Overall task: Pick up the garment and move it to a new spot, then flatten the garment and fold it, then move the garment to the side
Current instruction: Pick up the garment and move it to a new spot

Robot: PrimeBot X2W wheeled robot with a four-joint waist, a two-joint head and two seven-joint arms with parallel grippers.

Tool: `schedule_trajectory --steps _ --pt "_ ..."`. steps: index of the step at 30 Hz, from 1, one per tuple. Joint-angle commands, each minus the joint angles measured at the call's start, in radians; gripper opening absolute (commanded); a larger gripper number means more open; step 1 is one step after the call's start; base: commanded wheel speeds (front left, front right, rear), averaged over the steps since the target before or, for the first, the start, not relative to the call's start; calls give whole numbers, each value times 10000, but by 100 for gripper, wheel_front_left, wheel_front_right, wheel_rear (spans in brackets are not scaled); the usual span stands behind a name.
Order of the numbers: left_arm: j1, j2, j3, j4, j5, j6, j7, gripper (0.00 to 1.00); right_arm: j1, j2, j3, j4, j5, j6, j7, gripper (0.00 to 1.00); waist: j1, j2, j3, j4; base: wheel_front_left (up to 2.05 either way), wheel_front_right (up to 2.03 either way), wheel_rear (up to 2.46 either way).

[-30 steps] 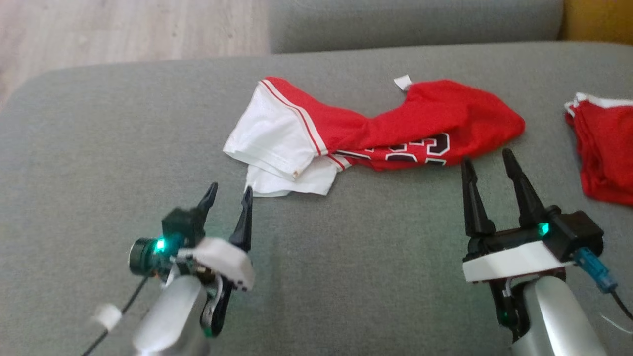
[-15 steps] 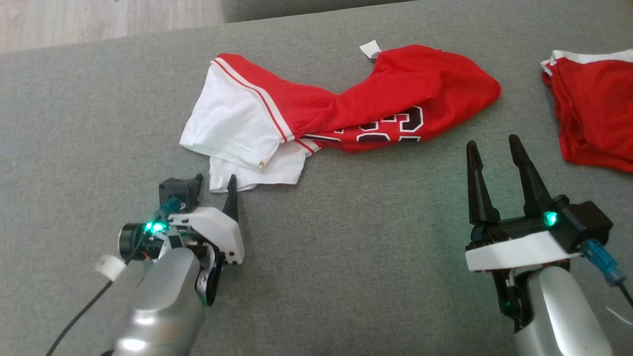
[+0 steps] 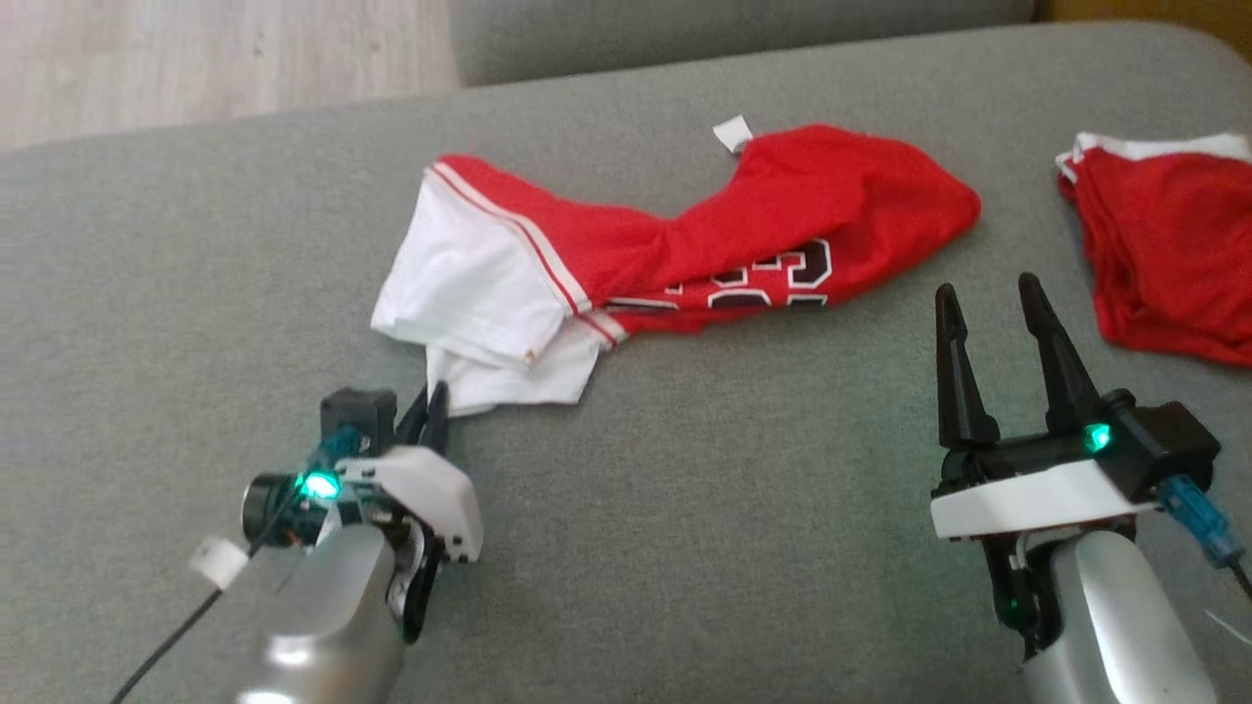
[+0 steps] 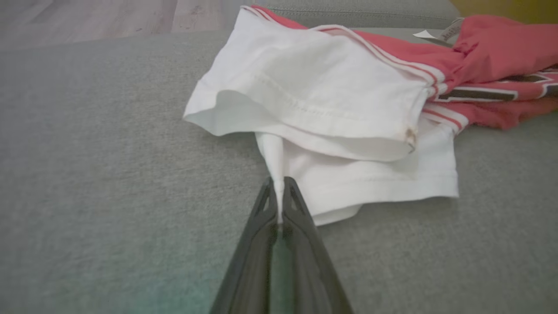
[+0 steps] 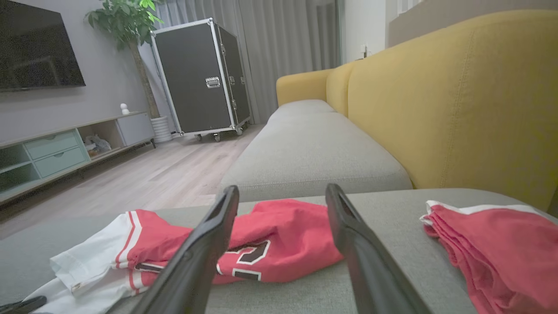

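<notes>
A red and white garment (image 3: 685, 244) with black numbers lies crumpled on the grey couch seat (image 3: 685, 489); its white sleeves (image 4: 331, 100) point toward my left arm. My left gripper (image 3: 433, 399) is shut on a pinched corner of the lower white sleeve (image 4: 274, 174), right at the sleeve's near edge. Near the garment's red end, my right gripper (image 3: 983, 293) stands open just short of the cloth (image 5: 279, 244), nothing between its fingers.
A second red garment (image 3: 1164, 244), folded, lies at the right of the seat (image 5: 501, 244). The yellow couch back (image 5: 457, 100) rises behind it. Wood floor (image 3: 196, 59) lies beyond the seat's far left edge, with a black case (image 5: 200, 78) across the room.
My left gripper moved down onto the white sleeve's corner and shut on it. The right gripper stayed open and moved a little to the right. The head camera shifted between frames.
</notes>
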Motion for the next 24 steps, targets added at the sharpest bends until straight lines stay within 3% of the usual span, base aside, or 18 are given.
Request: schedule_trajectory --steps 1,16,17,18,24 --pt "8 340 200 -110 -22 -35 -192 0 -113 -31 198 -249 48 33 -109 100 0 0 -330 179 0 0 0" --pt "1454 911 -15 -1057 -57 34 -481 0 593 -31 227 27 271 33 -109 100 0 0 -1694 908 0 0 0" --pt "1513 933 -18 -1203 -45 91 -539 30 604 -31 254 34 278 33 -109 100 0 0 -1705 929 0 0 0" --pt "1572 955 -19 -1339 -30 168 -589 100 608 -31 273 40 280 33 -109 100 0 0 -1712 944 0 0 0" --pt "1789 1117 229 -2298 11 760 -1116 100 612 -31 286 36 246 33 -109 100 0 0 -1697 991 0 0 0"
